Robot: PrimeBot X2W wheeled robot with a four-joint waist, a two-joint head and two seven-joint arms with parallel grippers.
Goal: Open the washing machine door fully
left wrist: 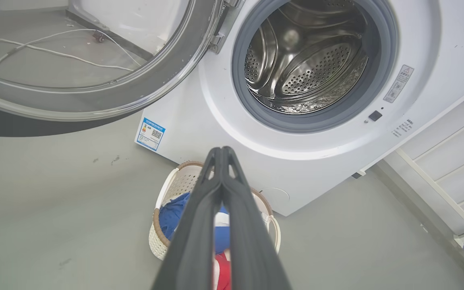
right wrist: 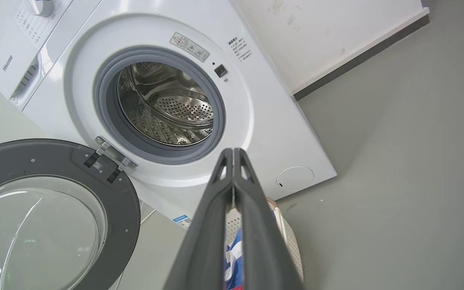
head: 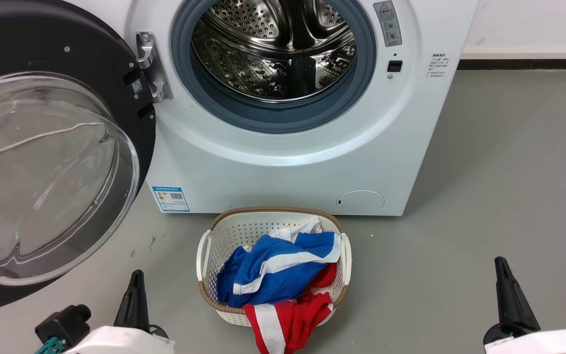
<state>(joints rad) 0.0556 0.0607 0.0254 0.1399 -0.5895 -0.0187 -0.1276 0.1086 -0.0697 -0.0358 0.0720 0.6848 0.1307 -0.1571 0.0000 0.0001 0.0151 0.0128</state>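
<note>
The white washing machine (head: 288, 172) stands ahead with its steel drum (head: 275, 46) exposed inside a grey gasket. Its door (head: 47, 167), black-rimmed with a bulging clear glass bowl, is swung wide out to the left on its hinge (head: 151, 64). The left wrist view has the door (left wrist: 75, 100) at upper left and the machine (left wrist: 320, 153); in the right wrist view the door (right wrist: 50, 213) sits at lower left and the machine (right wrist: 264, 133). My left gripper (head: 135, 280) is low at the bottom left, shut, holding nothing, fingertips together (left wrist: 220, 151). My right gripper (head: 501, 268) is at the bottom right, shut and empty (right wrist: 233, 153).
A white laundry basket (head: 207, 250) with a brown rim stands on the grey floor before the machine, holding blue, white and red clothes (head: 278, 275). A white cable shows through the door glass (left wrist: 54, 52). A white frame (left wrist: 449, 193) lies right of the machine.
</note>
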